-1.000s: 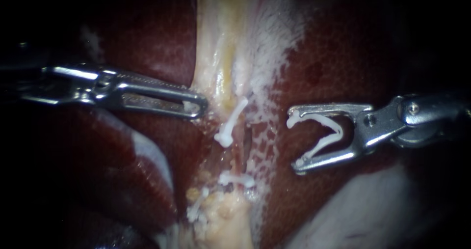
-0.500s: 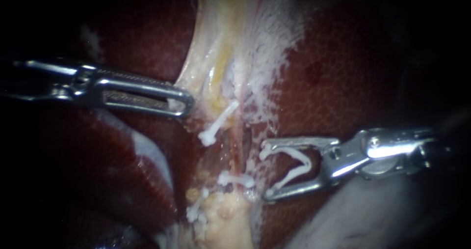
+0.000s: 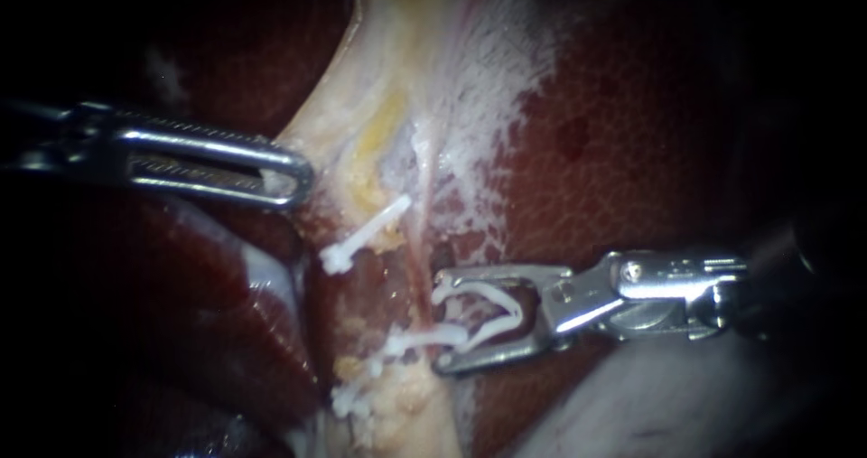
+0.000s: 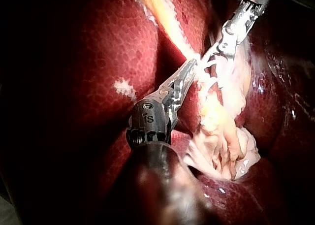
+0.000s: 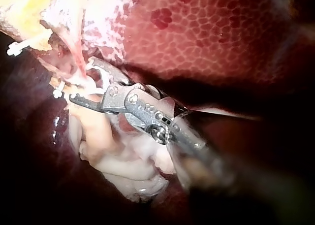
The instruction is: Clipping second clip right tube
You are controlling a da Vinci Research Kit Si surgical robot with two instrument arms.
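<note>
My right instrument (image 3: 442, 322) comes in from the right, its jaws standing apart and holding an open white clip (image 3: 492, 309). The clip's mouth reaches the thin pink right tube (image 3: 417, 241), just above a white clip (image 3: 424, 339) clamped across it. The right wrist view shows these jaws (image 5: 83, 82) against that tube (image 5: 76, 57). Another clip (image 3: 361, 234) lies slanted higher up, to the tube's left. My left instrument (image 3: 293, 176) is shut on the edge of the pale yellowish tissue (image 3: 361, 115), holding it to the left. The left wrist view shows the same grip (image 4: 191, 70).
Dark red liver (image 3: 632, 133) lies on both sides of the pale strip. A third white clip (image 3: 348, 399) sits low on the lumpy yellow tissue. A pale, glistening surface (image 3: 650, 404) lies under my right instrument's shaft.
My right instrument has moved left and down with its clip, from out over the liver to the tube. My left instrument has drawn the pale tissue and the slanted clip leftward.
</note>
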